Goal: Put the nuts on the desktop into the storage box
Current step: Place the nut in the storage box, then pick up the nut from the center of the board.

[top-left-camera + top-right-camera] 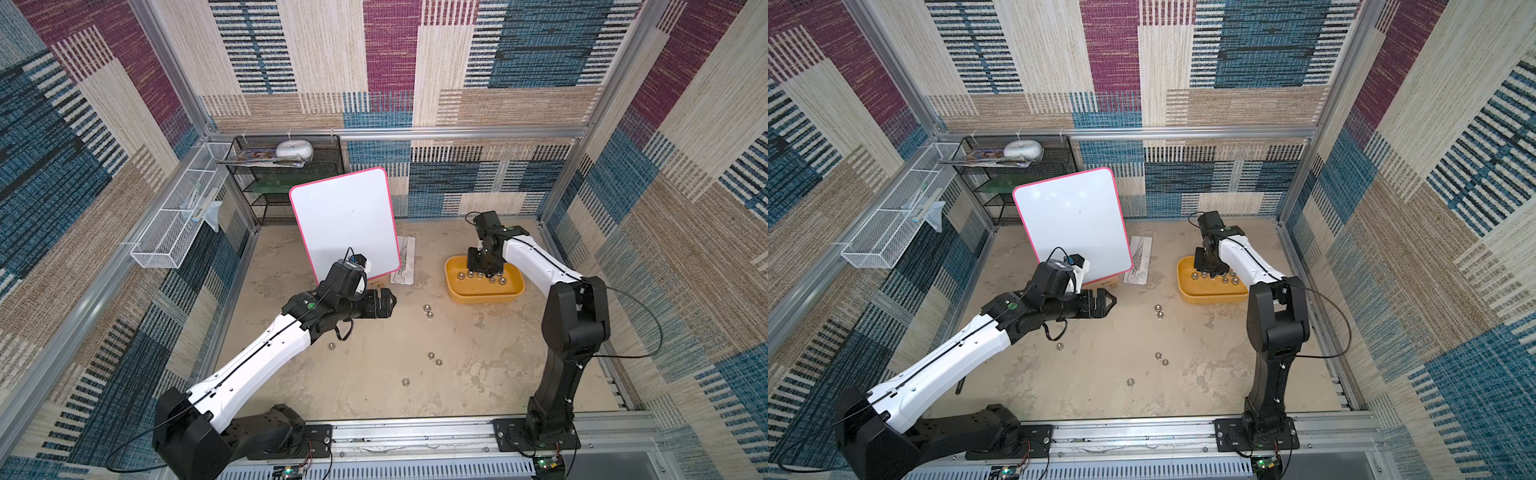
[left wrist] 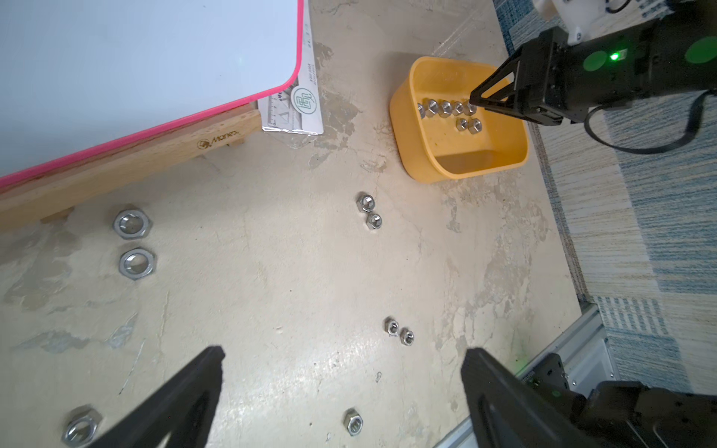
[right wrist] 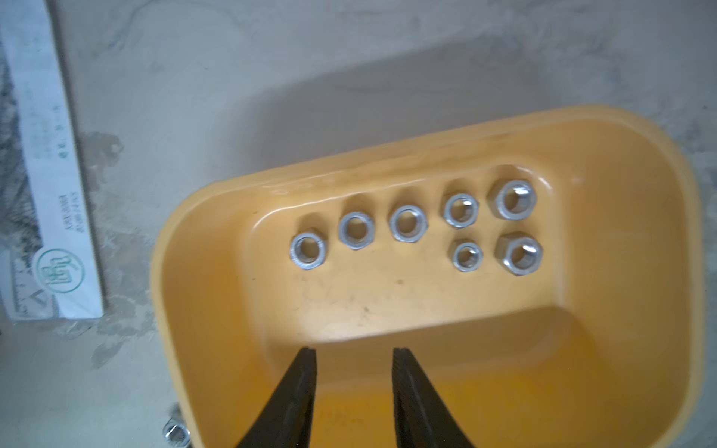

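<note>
The yellow storage box (image 1: 482,297) (image 1: 1212,298) stands at the back right of the beige desktop (image 1: 365,386). Several silver nuts (image 3: 407,224) lie flat on its floor (image 3: 388,302). My right gripper (image 3: 354,351) (image 1: 484,272) hangs over the box, jaws a little apart with nothing between them. More nuts lie loose on the desktop: a pair (image 1: 427,311) near the box, another pair (image 1: 434,358), a single nut (image 1: 405,381), and one (image 1: 331,345) under my left arm. My left gripper (image 2: 343,355) (image 1: 388,301) hovers wide open and empty above mid-table.
A pink-rimmed whiteboard (image 1: 345,220) on a wooden stand leans at the back centre, with a packaged ruler (image 1: 405,259) beside it. A black mesh shelf (image 1: 291,178) and a white wire basket (image 1: 178,216) sit at the back left. Larger nuts (image 2: 132,224) lie by the stand.
</note>
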### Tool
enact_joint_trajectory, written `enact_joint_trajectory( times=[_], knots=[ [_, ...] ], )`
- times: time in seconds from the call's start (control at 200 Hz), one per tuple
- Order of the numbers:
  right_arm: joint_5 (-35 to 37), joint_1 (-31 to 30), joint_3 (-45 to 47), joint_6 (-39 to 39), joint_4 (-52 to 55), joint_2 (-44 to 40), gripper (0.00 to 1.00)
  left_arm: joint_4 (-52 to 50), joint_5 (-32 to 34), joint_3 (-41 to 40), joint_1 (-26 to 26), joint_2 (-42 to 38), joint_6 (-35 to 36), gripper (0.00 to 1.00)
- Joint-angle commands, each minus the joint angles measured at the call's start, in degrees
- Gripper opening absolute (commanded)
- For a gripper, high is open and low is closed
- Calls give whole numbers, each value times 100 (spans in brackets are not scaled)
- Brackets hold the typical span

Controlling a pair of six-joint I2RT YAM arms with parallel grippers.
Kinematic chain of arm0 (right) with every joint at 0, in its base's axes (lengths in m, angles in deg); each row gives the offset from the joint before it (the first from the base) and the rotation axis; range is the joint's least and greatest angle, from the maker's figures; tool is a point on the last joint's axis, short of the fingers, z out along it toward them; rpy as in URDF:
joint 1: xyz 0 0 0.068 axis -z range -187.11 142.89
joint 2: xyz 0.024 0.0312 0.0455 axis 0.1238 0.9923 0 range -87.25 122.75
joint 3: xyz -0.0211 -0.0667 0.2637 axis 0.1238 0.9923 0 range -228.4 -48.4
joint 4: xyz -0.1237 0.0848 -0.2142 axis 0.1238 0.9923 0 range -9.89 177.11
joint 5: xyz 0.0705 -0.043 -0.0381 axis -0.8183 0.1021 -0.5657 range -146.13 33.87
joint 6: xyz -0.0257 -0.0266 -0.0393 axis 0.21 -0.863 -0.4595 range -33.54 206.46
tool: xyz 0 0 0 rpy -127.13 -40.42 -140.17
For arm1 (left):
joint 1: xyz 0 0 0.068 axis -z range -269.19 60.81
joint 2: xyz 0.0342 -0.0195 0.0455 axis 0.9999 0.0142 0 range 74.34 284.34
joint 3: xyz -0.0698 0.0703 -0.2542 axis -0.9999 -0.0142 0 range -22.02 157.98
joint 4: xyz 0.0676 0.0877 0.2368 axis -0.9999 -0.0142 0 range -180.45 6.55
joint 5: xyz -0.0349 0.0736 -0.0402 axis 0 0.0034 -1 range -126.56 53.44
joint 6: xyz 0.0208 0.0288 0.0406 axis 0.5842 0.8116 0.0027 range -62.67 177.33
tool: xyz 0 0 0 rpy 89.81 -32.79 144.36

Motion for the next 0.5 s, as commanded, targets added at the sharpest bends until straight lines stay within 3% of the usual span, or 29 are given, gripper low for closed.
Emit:
enact_joint_trajectory(
  times=[0.0, 0.28, 0.496],
  knots=[
    [-74, -368, -223, 170, 207, 66, 39, -199, 350, -99, -10, -187, -95, 100],
    [-84, -1490, -354, 580, 292, 300, 40, -382, 457, -406, -20, -742, -180, 100],
    [-55, -2014, -185, 709, 239, 527, 42, -509, 465, -597, -18, -1042, -201, 100]
  ],
)
